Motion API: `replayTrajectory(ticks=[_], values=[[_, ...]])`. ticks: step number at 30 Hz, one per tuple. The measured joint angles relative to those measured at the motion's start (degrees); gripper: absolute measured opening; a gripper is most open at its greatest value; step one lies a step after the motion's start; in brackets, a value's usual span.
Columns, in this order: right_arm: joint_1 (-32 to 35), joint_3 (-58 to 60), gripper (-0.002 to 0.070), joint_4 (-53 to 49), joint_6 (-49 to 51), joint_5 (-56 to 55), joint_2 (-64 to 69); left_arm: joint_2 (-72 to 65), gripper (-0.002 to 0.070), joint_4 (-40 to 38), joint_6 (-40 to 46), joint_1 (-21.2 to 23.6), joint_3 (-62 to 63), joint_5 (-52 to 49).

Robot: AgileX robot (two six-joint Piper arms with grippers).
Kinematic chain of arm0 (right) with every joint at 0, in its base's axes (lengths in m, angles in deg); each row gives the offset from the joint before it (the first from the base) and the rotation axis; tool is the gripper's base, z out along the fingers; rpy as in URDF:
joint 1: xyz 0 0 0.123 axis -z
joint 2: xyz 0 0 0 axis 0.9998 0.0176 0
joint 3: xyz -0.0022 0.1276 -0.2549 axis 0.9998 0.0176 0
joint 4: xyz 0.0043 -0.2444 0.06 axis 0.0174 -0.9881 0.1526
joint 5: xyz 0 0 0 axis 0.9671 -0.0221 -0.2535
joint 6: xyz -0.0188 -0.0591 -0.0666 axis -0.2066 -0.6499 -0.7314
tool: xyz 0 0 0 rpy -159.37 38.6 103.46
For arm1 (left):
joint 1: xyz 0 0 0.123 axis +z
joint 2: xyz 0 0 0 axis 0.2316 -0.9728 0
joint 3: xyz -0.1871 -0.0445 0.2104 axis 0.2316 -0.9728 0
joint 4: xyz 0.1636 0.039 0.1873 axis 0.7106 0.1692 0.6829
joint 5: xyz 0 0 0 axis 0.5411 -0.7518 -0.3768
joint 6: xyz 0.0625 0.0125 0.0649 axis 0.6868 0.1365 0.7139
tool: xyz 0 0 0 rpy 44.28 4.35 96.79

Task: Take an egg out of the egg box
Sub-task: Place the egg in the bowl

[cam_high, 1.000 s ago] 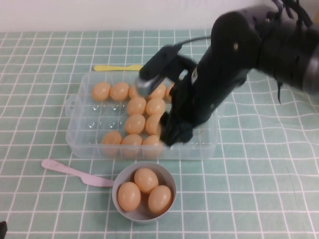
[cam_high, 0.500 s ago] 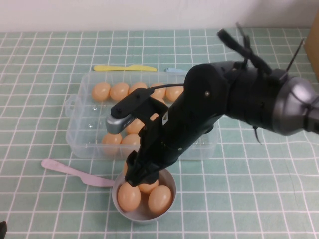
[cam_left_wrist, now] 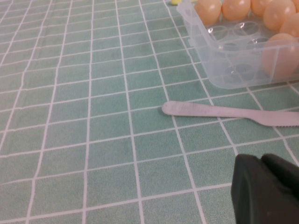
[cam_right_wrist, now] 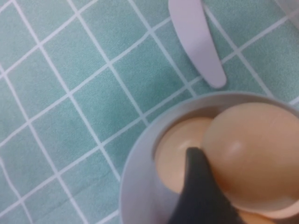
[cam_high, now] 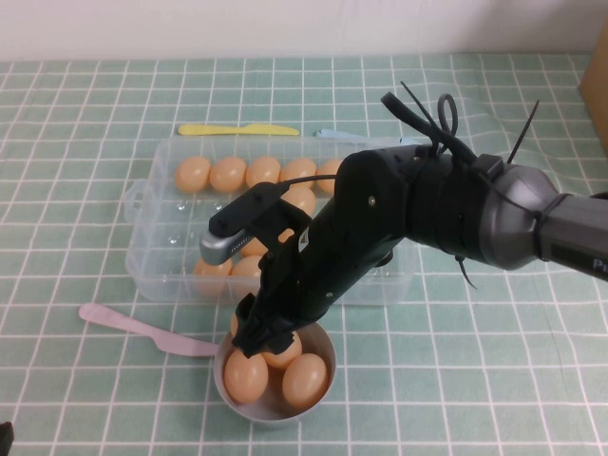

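- The right gripper (cam_high: pixel 255 334) hangs over the far-left rim of the grey bowl (cam_high: pixel 324 348), its black arm reaching across the front wall of the egg box (cam_high: pixel 152 249).
- Its fingers (cam_right_wrist: pixel 198 191) pinch an egg (cam_right_wrist: pixel 252 154), which sits just above the bowl's mouth; in the right wrist view one dark finger lies against the egg's side.
- Under and beside the held egg, other eggs (cam_high: pixel 246 376) rest in the bowl, one touching the gripper's tip in the high view.
- Behind the gripper, the clear box holds a back row of eggs (cam_high: pixel 193 174) and more in the middle rows, partly hidden by the arm; several cups on its left side show bare plastic.
- Left of the gripper, a pink knife (cam_high: pixel 142 329) lies flat on the green checked cloth (cam_high: pixel 85 104), its blade end just beside the bowl's rim.
- Far behind the gripper, beyond the box, a yellow knife (cam_high: pixel 237 129) lies along the box's back edge.
- The left gripper (cam_left_wrist: pixel 268 189) is low over the cloth, well apart from the bowl, with the pink knife's handle (cam_left_wrist: pixel 219 111) and a corner of the box (cam_left_wrist: pixel 233 60) ahead of it; its jaws are pressed together.
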Motion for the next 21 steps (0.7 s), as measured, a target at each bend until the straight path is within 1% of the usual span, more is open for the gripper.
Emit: replayTrajectory(ticks=[21], values=[[-0.6,0.0,0.0368,0.2,-0.1,-0.8,0.4,0.0,-0.0005,0.0,0.0,0.0,0.0,0.0]])
